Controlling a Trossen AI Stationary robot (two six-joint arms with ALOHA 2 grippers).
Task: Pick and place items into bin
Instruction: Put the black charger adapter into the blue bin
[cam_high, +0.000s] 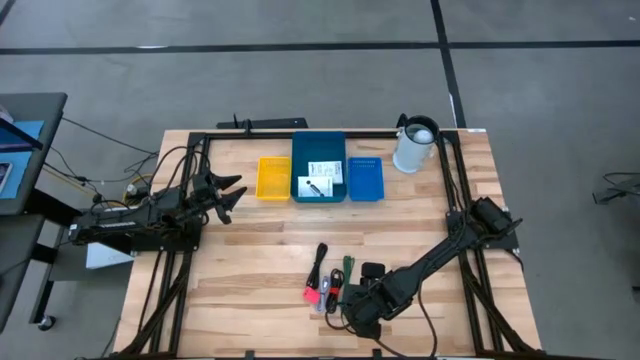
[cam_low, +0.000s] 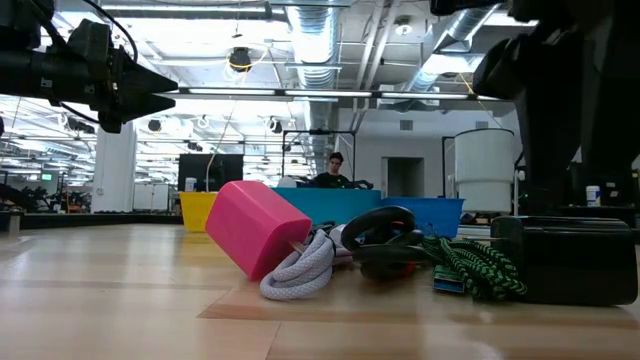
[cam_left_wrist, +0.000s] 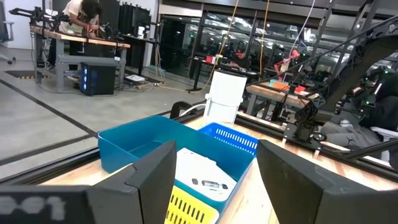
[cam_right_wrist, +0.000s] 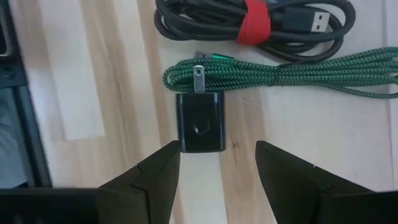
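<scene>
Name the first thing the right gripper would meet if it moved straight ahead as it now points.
Likely the black charger: it lies just ahead of the open right gripper, centred between its fingers, with the green braided cable beyond.

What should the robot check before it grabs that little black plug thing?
1. Right tool open: ok, its fingers stand apart.
2. Black charger lined up with the gap: ok, it lies just ahead of the opening.
3. Green braided cable clear of the charger: not ok, it lies right at the charger's prongs.
4. Teal bin has room: ok, only two white cards inside.
5. Left tool out of the way: ok, it waits by the yellow bin.
</scene>
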